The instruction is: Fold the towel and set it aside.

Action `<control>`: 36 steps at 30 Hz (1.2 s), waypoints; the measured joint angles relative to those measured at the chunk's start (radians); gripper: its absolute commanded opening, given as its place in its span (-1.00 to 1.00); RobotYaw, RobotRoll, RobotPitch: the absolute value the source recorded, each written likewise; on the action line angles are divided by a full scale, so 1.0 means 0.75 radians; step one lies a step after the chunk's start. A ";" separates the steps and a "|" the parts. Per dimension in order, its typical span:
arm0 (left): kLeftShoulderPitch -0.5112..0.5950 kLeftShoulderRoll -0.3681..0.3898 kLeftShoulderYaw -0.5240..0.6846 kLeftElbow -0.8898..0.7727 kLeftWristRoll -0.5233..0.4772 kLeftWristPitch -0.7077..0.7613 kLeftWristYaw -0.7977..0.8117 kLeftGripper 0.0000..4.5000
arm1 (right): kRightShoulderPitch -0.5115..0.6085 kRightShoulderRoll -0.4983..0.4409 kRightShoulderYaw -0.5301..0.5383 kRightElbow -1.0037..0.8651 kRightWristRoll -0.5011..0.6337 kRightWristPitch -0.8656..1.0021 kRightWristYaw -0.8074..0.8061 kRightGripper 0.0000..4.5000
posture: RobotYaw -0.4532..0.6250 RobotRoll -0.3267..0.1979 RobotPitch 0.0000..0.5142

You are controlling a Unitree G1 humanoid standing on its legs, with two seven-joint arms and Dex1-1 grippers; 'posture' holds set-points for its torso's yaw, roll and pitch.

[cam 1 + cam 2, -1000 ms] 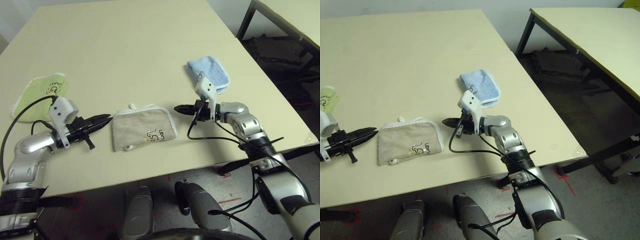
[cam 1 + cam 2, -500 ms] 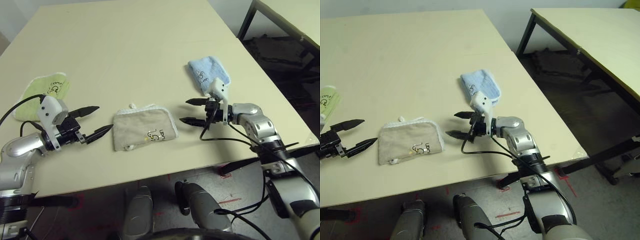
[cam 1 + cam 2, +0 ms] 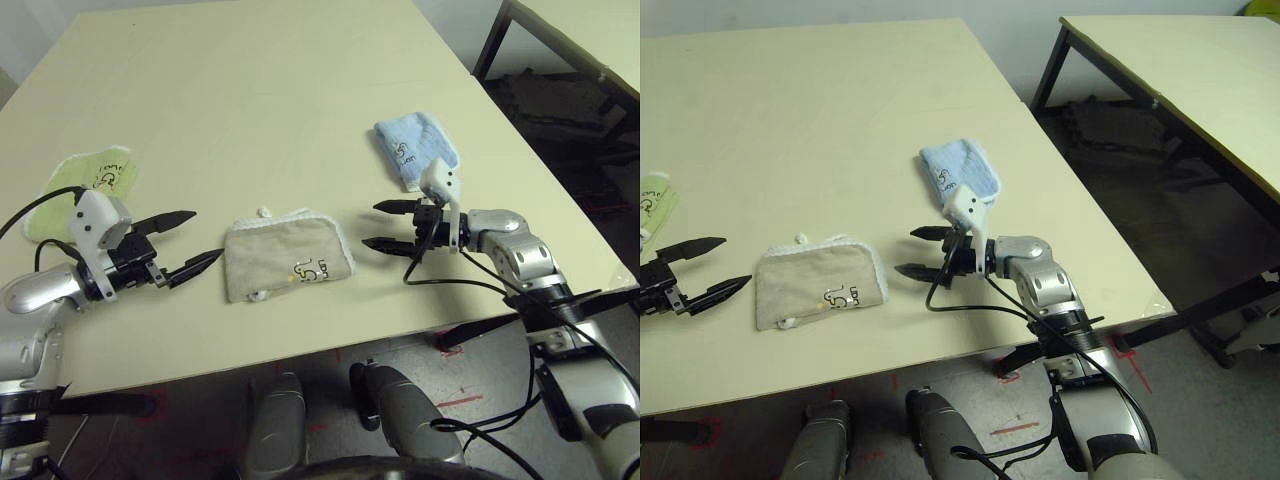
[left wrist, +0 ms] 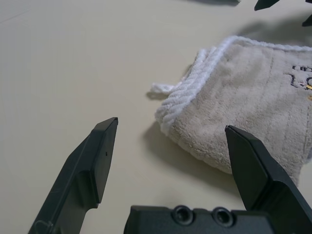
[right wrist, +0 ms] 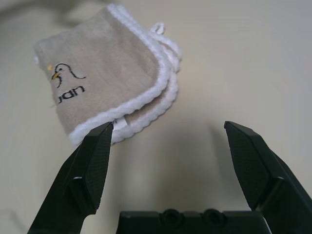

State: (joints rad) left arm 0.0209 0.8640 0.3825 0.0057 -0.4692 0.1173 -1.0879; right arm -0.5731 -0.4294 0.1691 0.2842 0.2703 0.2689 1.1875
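While folded flat on the desk (image 3: 300,110) between both claws, beige towel (image 3: 286,258): likely soft, light, limp. Left claw (image 3: 186,241) and right claw (image 3: 388,225) wide open, empty, just beside it. Best pinched at white stitched edges.

Towel (image 3: 287,258) — beige ribbed terry cloth, matt, white stitched edging. Light-blue towel (image 3: 417,149) and light-green towel (image 3: 83,188) — soft matt cloth. Table (image 3: 250,100) — smooth cream top, matt. Gripper fingers (image 4: 92,170) — black matt plastic; forearms brushed silver metal.
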 measured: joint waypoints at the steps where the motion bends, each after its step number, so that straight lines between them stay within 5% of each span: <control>1: 0.002 0.007 0.001 0.002 0.000 -0.001 -0.012 1.00 | 0.004 -0.007 0.000 -0.002 0.004 0.001 0.008 0.98 | -0.19 0.25 -0.37; 5: 0.005 0.043 0.027 0.043 -0.001 -0.046 -0.077 1.00 | 0.005 -0.022 -0.030 -0.019 0.097 0.186 0.021 0.98 | -0.19 0.25 -0.37; 11: 0.006 0.059 0.049 0.081 0.000 -0.098 -0.129 1.00 | -0.165 -0.022 -0.213 0.004 0.422 1.121 -0.121 0.98 | -0.18 0.25 -0.38; 16: 0.015 0.060 0.076 0.086 -0.043 -0.199 -0.256 1.00 | -0.302 -0.003 -0.229 0.149 0.516 1.696 -0.232 0.98 | -0.16 0.25 -0.38; 26: 0.058 0.060 0.122 0.093 -0.107 -0.260 -0.370 1.00 | -0.410 0.080 -0.179 0.439 0.500 1.704 -0.351 0.98 | -0.14 0.25 -0.37; 36: 0.056 0.060 0.121 0.105 -0.094 -0.279 -0.370 1.00 | -0.453 0.326 -0.259 0.535 0.469 1.579 -0.442 0.98 | -0.15 0.25 -0.36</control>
State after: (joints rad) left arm 0.0629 0.9091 0.4732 0.0844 -0.5398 -0.0922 -1.3652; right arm -0.9132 -0.1851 -0.0251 0.6854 0.6223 1.4531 0.8559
